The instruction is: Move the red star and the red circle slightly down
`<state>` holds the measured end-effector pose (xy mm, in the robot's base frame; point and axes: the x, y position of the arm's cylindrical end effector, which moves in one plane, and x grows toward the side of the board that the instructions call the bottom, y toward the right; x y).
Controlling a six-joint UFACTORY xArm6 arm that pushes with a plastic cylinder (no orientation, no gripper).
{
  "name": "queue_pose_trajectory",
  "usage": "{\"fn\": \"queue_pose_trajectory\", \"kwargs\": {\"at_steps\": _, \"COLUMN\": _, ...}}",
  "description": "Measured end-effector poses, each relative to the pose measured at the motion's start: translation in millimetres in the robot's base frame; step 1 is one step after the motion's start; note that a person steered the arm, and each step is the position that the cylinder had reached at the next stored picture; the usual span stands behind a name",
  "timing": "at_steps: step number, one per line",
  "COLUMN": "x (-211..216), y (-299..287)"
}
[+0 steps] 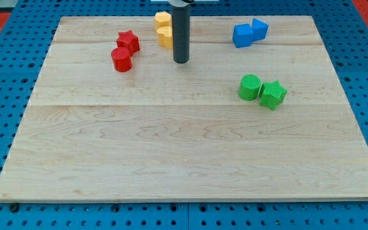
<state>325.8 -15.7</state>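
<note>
The red star [128, 42] sits near the view's top left of the wooden board [184, 147]. The red circle [121, 59] touches it just below and left. My tip [181, 61] rests on the board to the right of both red blocks, well apart from them, just right of and below the lower yellow block [165, 36].
Two yellow blocks, the upper one [163, 19] above the lower, stand at the top middle. Two blue blocks [249, 33] sit at the top right. A green circle [249, 87] and a green star [273, 94] sit at the right middle.
</note>
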Motion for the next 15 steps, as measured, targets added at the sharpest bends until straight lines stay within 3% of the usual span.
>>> {"fn": "queue_pose_trajectory", "kwargs": {"at_steps": 4, "x": -23.0, "y": -10.4}}
{"fn": "queue_pose_trajectory", "kwargs": {"at_steps": 10, "x": -65.0, "y": -122.7}}
{"fn": "queue_pose_trajectory", "kwargs": {"at_steps": 15, "x": -107.0, "y": -123.6}}
